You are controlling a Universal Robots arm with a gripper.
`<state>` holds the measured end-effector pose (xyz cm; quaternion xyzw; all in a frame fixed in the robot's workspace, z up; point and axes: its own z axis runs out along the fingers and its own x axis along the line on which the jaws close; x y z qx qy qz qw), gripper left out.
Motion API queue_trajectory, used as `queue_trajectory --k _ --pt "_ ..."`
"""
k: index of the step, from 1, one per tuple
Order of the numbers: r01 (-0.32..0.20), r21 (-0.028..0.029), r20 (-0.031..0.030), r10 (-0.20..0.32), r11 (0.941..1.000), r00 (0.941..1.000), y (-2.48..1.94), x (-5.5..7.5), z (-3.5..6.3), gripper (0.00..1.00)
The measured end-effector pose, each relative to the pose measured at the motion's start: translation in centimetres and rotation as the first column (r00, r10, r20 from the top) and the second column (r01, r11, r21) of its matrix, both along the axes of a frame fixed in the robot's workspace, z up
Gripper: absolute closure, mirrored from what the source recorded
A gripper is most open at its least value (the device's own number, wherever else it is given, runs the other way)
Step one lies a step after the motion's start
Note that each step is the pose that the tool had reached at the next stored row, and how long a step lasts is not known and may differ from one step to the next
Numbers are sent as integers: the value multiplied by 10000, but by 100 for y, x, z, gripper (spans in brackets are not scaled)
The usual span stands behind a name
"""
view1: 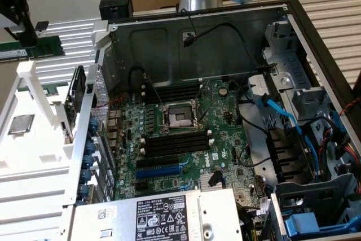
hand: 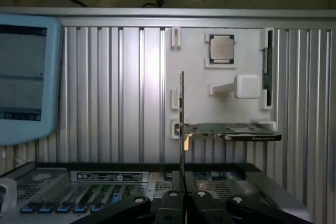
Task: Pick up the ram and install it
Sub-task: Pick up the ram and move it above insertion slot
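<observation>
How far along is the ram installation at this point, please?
Done: the grasp. The gripper is shut on the ram, which stands edge-on between its fingers. In hand: the ram is held outside the case, off to the exterior view's left. Left: the install itself, as the black memory slots look empty.
</observation>
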<state>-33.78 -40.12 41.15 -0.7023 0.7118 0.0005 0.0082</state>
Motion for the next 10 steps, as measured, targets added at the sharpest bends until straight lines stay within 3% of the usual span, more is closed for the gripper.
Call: queue_trajectory --k 10 --pt "0 0 0 0 10000 10000 -3 503 63 88"
